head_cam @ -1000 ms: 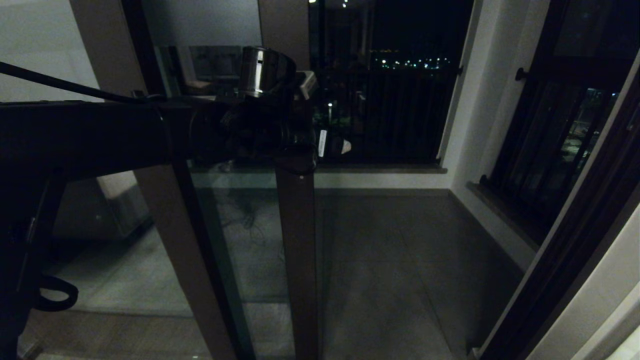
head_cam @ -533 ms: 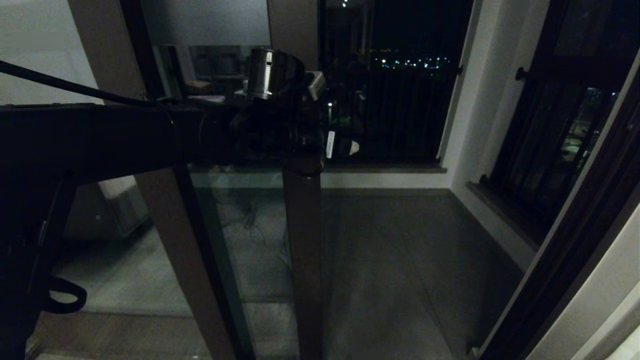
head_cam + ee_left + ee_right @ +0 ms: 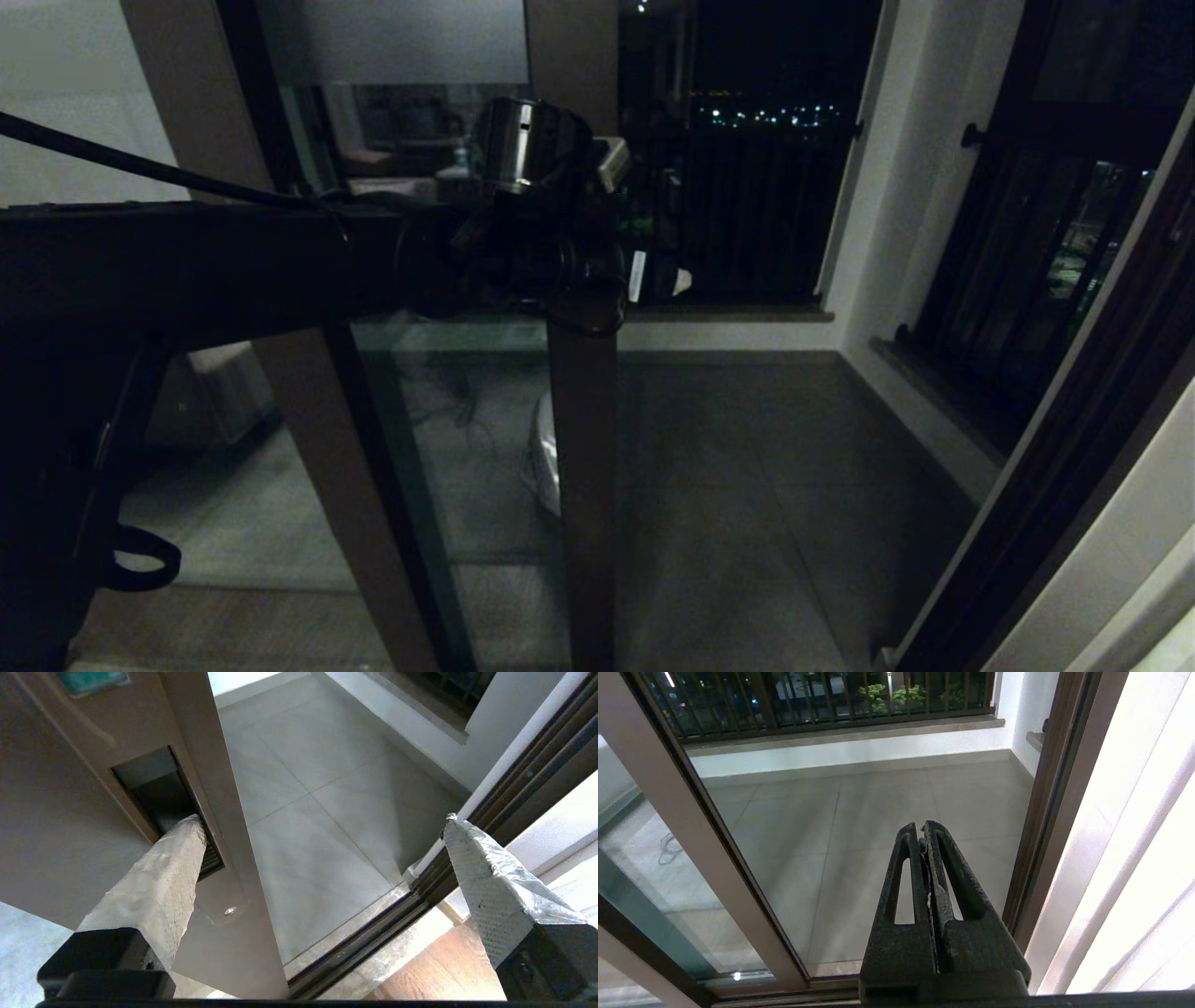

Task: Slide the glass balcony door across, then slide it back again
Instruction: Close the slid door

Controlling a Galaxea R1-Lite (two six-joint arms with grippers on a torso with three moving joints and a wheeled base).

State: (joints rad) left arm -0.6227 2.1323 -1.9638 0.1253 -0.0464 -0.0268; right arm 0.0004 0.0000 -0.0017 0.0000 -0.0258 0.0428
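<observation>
Dark balcony tiles (image 3: 747, 485) stretch out ahead, night lights beyond the railing. Far left stands the fixed brown-framed pane (image 3: 308, 448), one of them, and just right of it comes the glass balcony door (image 3: 583, 467), its brown stile upright in the middle of the head view with the frosted band (image 3: 392, 42) up top. That stile sits further right than a second ago, so the gap between it and the door frame (image 3: 1055, 485) on the right has narrowed. The left arm reaches across from the left, and the left gripper (image 3: 322, 826) has its jaws spread wide: one padded finger (image 3: 159, 882) pokes into the recessed handle (image 3: 159, 793) on the stile, the other finger (image 3: 486, 877) hangs free over the open doorway. Off to the right, the right gripper (image 3: 923, 833) is parked, its two fingers pressed together on nothing.
</observation>
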